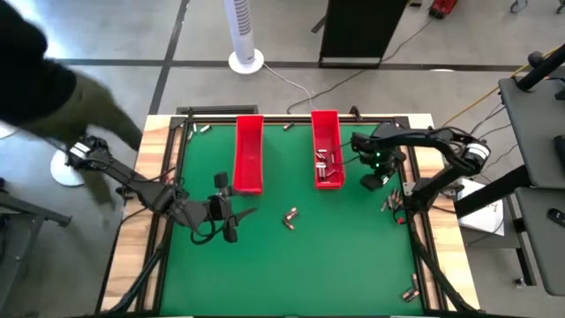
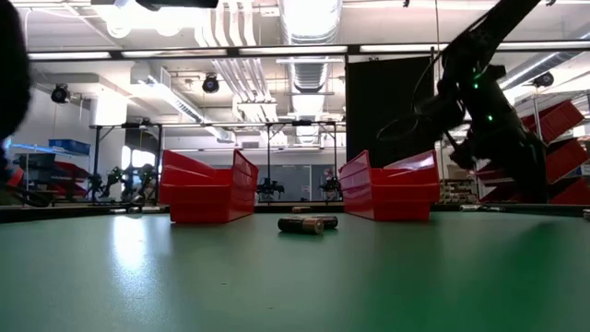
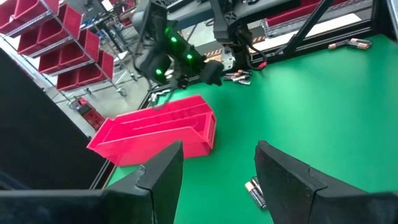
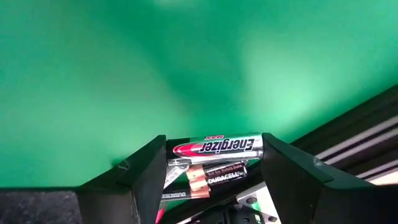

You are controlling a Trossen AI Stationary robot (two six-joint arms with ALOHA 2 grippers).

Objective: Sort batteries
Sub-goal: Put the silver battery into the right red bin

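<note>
Two red trays stand at the far middle of the green table: the left one [image 1: 248,155] and the right one [image 1: 327,148], which has several batteries [image 1: 323,164] in it. Two more batteries [image 1: 290,216] lie on the mat at the centre [image 2: 309,223]. My right gripper [image 1: 375,177] hovers just right of the right tray, pointing steeply down, shut on one battery. My left gripper [image 1: 225,212] waits open at the left, level with the centre pair [image 3: 255,191], with nothing between its fingers [image 3: 161,177]. My right gripper pinches a single battery between its two fingers: a silver and red one [image 4: 217,146]; the black and copper ones [image 4: 214,175] behind it lie loose on the table. The held battery lies crosswise, its ends against the finger pads [image 4: 277,162]. It is level and lifted clear of the mat.
Loose batteries lie by the table's right edge [image 1: 393,203], at the near right corner [image 1: 410,291] and along the far edge [image 1: 201,129]. A dark frame rails the table [image 1: 415,177]. A person's arm [image 1: 53,79] shows at the far left, off the table.
</note>
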